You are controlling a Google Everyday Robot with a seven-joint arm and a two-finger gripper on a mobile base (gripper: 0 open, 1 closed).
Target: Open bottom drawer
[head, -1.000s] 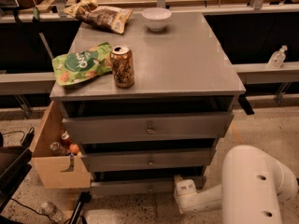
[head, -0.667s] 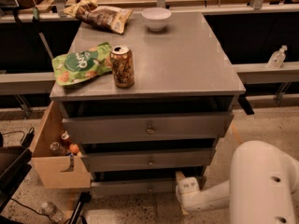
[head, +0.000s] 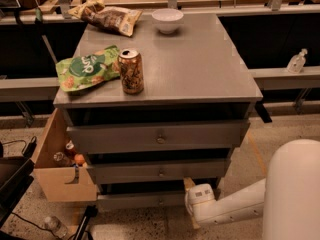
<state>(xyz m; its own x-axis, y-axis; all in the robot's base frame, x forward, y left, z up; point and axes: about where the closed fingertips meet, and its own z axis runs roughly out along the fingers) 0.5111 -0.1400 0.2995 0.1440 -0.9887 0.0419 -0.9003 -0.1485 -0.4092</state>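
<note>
Standing in the middle of the view, a grey cabinet [head: 200,69] with three stacked drawers is seen from above and in front. The bottom drawer [head: 135,201] is found lowest, just above the speckled floor [head: 150,229]. Its slim front is set back beneath the middle drawer [head: 125,173], and a small round knob [head: 160,202] is fixed at its centre. The top drawer [head: 115,138] is the tallest and widest of the three.

The robot's white hand [head: 194,200] is held low at the right end of the bottom drawer, close to its front. It is spread open, but whether the drawer is touched cannot be told. The white arm [head: 295,194] is seen reaching in from the lower right.

On the cabinet top, a green snack bag [head: 85,73] is laid at the left edge, its pale lettering not readable. A brown drink can [head: 131,72] is stood upright just beside it, its label also unreadable. A brown crisp bag [head: 109,17] and a white bowl [head: 167,20] are placed near the back. A cardboard box [head: 55,181] holding bottles is set against the cabinet's left side.
</note>
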